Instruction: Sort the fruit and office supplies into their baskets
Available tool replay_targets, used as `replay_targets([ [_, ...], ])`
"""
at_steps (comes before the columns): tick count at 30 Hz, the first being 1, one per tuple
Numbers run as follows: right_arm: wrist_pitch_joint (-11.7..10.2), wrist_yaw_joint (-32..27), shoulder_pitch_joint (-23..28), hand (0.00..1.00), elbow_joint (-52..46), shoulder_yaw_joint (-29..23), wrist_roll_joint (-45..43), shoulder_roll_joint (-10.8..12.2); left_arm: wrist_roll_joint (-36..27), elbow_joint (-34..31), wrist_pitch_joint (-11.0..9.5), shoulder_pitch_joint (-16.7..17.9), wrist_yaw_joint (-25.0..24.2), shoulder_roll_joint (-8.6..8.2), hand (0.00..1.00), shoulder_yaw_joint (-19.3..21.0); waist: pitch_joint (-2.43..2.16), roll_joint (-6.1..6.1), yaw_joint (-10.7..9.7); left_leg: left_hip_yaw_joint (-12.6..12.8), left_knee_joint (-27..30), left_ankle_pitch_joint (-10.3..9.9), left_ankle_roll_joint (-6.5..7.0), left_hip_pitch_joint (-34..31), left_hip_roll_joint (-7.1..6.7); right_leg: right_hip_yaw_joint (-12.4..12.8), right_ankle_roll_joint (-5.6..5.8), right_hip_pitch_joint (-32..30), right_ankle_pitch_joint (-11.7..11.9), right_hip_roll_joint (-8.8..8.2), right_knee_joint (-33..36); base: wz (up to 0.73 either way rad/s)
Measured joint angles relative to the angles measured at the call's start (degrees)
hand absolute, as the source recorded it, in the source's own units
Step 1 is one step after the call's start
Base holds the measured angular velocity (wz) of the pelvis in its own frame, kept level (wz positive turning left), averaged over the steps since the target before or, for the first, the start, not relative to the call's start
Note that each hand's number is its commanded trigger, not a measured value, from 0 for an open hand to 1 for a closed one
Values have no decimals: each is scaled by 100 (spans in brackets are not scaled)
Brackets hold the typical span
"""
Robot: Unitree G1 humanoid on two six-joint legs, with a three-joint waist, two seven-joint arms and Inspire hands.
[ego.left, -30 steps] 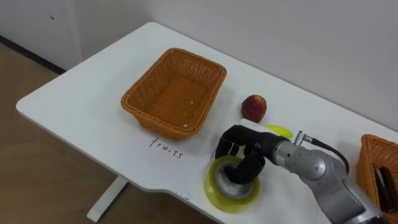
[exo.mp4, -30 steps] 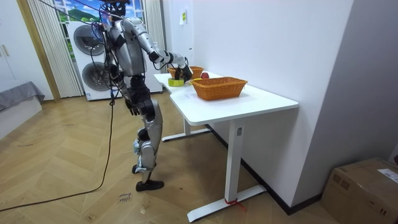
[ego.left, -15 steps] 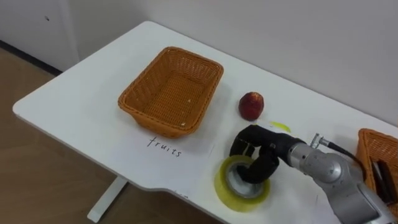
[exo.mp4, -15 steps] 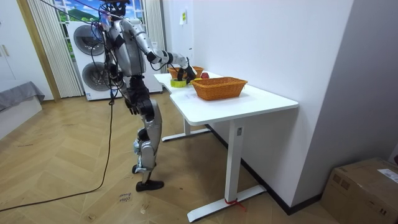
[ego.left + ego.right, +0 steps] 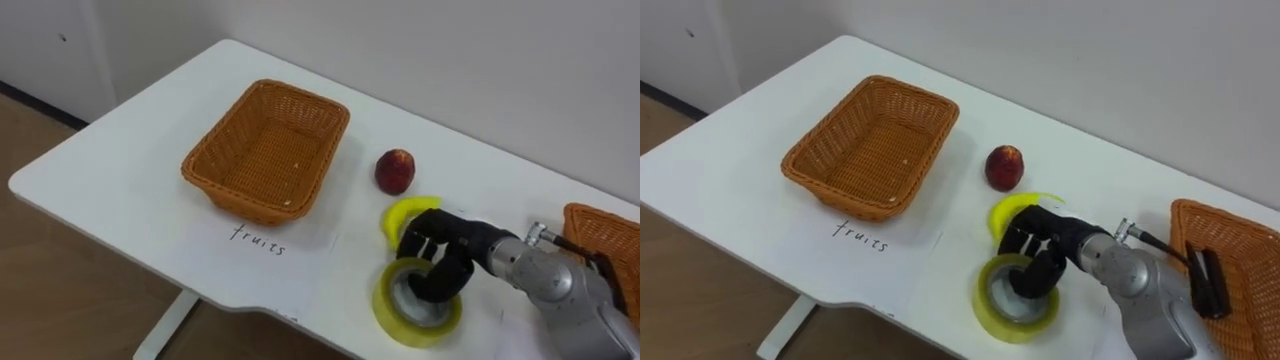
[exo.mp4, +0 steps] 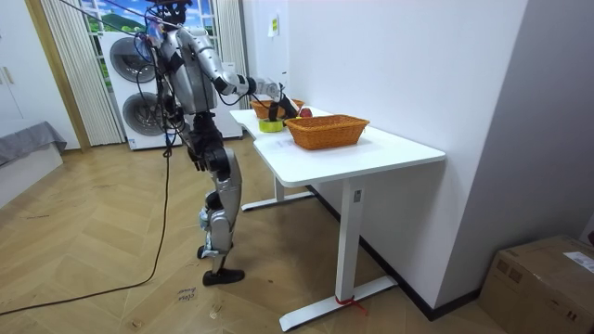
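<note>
My right hand (image 5: 445, 252) comes in from the lower right, its fingers curled into the core of a yellow tape roll (image 5: 415, 310) near the table's front edge. Just behind the hand lies a yellow banana (image 5: 403, 212), partly hidden by it. A red apple (image 5: 395, 171) sits further back. The empty wicker fruit basket (image 5: 267, 150) stands to the left, above a handwritten label (image 5: 257, 241). A second wicker basket (image 5: 1235, 262) at the far right holds a black stapler (image 5: 1207, 282). In the room view my left hand (image 6: 198, 160) hangs by my hip.
The white table (image 5: 130, 160) has bare room left of the fruit basket and along its front edge (image 5: 200, 295). A wall runs close behind the table. In the room view I stand at the table's long front side, with washing machines (image 6: 139, 88) behind me.
My right hand has dragged the tape roll to the right, away from the fruit basket, uncovering more of the banana. The eye view has shifted slightly.
</note>
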Motion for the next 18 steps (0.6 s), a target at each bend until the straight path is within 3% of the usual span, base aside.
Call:
replay_targets([
  [9, -18, -9, 2, 100, -146, -447, -274, 0, 0, -20, -17, 10, -7, 1, 0, 2, 30, 42, -70, 89, -2, -7, 11, 33, 7, 87, 0, -16, 0, -1, 2, -5],
  [11, -28, -32, 2, 100, -292, -637, -269, -15, -7, -20, -80, 11, -7, 0, 0, 8, 54, 70, -91, 124, -9, -10, 16, 41, 8, 112, 1, -22, -1, -1, -4, -7],
  [18, -214, -120, 1, 100, -503, -802, -271, -91, -42, -17, -292, 17, -1, 0, 0, 116, 61, 73, -280, 170, -51, -11, 17, 71, 18, 166, 7, -26, -4, 5, -12, -2],
])
